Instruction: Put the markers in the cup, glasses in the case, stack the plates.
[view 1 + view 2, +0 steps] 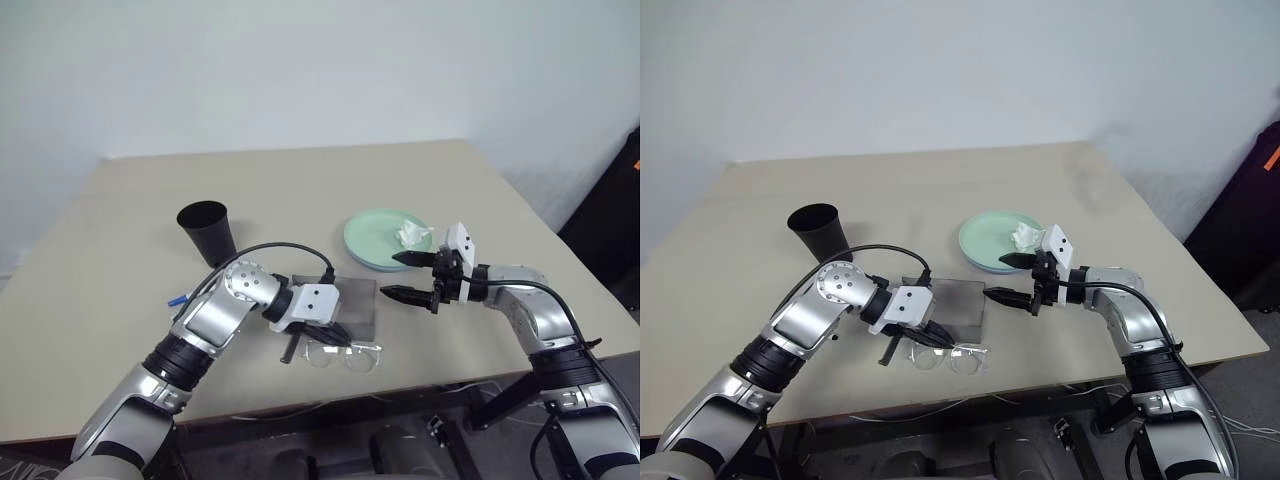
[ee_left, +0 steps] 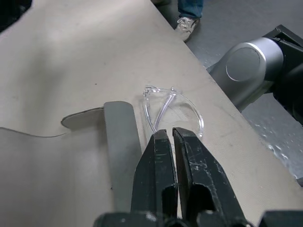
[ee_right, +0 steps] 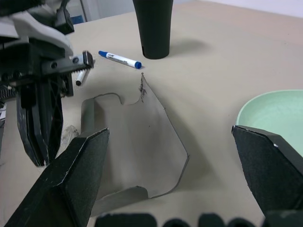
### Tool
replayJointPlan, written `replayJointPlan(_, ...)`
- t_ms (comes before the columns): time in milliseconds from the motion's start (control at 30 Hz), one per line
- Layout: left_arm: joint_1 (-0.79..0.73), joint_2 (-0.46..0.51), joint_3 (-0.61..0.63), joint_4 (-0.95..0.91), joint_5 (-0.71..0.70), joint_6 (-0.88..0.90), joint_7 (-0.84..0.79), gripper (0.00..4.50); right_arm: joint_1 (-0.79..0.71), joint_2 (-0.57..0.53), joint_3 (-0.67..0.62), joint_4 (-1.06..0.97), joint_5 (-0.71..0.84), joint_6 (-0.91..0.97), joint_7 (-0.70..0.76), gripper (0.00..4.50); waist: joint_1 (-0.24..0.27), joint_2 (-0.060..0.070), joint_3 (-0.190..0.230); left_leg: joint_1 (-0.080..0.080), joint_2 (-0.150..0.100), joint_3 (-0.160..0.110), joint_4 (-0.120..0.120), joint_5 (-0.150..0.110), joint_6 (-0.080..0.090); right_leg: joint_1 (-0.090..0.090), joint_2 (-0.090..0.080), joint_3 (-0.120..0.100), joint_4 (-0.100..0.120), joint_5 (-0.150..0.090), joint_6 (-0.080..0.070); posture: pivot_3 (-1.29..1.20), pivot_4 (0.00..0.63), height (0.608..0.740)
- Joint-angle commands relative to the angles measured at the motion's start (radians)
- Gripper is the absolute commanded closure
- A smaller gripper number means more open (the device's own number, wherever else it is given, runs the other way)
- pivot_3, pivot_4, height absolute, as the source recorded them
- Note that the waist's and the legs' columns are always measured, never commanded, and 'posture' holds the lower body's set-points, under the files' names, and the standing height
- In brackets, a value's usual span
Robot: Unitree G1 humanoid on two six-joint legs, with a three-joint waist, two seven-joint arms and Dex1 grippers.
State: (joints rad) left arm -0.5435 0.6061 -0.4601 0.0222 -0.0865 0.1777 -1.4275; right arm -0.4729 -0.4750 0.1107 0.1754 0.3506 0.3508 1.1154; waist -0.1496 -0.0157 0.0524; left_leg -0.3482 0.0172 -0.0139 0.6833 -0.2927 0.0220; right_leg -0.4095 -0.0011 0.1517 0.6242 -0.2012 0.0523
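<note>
The left gripper [image 2: 173, 137] has its two black fingers pressed together with nothing between them, its tips hanging just above the glasses [image 2: 173, 106]. The glasses lie on the table [image 1: 120, 200] at its near edge, just beside the near side of the grey case [image 1: 350, 305]. The right gripper [image 1: 408, 276] stands with its fingers spread wide, holding nothing, poised between the case and the mint green plate [image 1: 375, 235], which sits to the right and farther back with a white paper wad [image 1: 412, 236] on it.

The black cup [image 1: 207, 230] stands upright at the far left of the case. The right wrist view shows the blue-capped marker [image 3: 120, 59] lying near the cup's base, with a second marker [image 3: 81, 77] close by, partly behind the left gripper; in the head views only a blue tip [image 1: 179, 298] peeks out beside the left arm. The left wrist view shows the glasses folded, their temples crossing behind the lenses
</note>
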Motion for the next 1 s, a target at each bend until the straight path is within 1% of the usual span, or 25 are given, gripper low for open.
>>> replayJointPlan(33, 0.002, 0.009, 0.022, -0.036, -0.013, 0.001, 0.005, 4.47, -0.038, 0.003, -0.007, -0.006, -0.001, -0.020, 0.003, 0.00, 0.000, 0.000, 0.000, 0.000, 0.000, 0.000, 0.000, 0.000, 0.000, 0.000, 0.000, 0.000, 0.000, 0.000, 0.000, 0.00, 0.000, 0.740)
replayJointPlan(267, -0.007, 0.006, -0.003, -0.020, 0.020, -0.007, 0.021, 4.47, -0.041, 0.007, -0.003, 0.001, -0.003, -0.027, 0.000, 0.00, 0.000, 0.000, 0.000, 0.000, 0.000, 0.000, 0.000, 0.000, 0.000, 0.000, 0.000, 0.000, 0.000, 0.000, 0.000, 0.00, 0.000, 0.740)
replayJointPlan(400, -0.011, -0.005, -0.025, 0.011, 0.062, -0.041, 0.035, 4.47, -0.033, 0.010, -0.002, -0.010, -0.002, -0.023, -0.008, 0.00, 0.000, 0.000, 0.000, 0.000, 0.000, 0.000, 0.000, 0.000, 0.000, 0.000, 0.000, 0.000, 0.000, 0.000, 0.000, 0.00, 0.000, 0.740)
replayJointPlan(500, -0.012, -0.009, -0.037, 0.030, 0.079, -0.059, 0.037, 3.91, -0.024, 0.010, -0.004, -0.020, 0.000, -0.020, -0.016, 0.00, 0.000, 0.000, 0.000, 0.000, 0.000, 0.000, 0.000, 0.000, 0.000, 0.000, 0.000, 0.000, 0.000, 0.000, 0.000, 0.00, 0.000, 0.740)
replayJointPlan(633, -0.014, -0.022, -0.044, 0.054, 0.101, -0.085, 0.045, 2.58, -0.012, 0.008, -0.007, -0.033, 0.002, -0.016, -0.026, 0.00, 0.000, 0.000, 0.000, 0.000, 0.000, 0.000, 0.000, 0.000, 0.000, 0.000, 0.000, 0.000, 0.000, 0.000, 0.000, 0.00, 0.000, 0.740)
replayJointPlan(800, -0.016, -0.025, -0.048, 0.070, 0.118, -0.109, 0.044, 2.58, -0.002, 0.005, -0.007, -0.043, 0.004, -0.013, -0.036, 0.00, 0.000, 0.000, 0.000, 0.000, 0.000, 0.000, 0.000, 0.000, 0.000, 0.000, 0.000, 0.000, 0.000, 0.000, 0.000, 0.00, 0.000, 0.740)
replayJointPlan(1000, -0.022, -0.022, -0.041, 0.061, 0.108, -0.098, 0.031, 2.58, 0.001, 0.005, -0.006, -0.046, 0.003, -0.012, -0.043, 0.00, 0.000, 0.000, 0.000, 0.000, 0.000, 0.000, 0.000, 0.000, 0.000, 0.000, 0.000, 0.000, 0.000, 0.000, 0.000, 0.00, 0.000, 0.740)
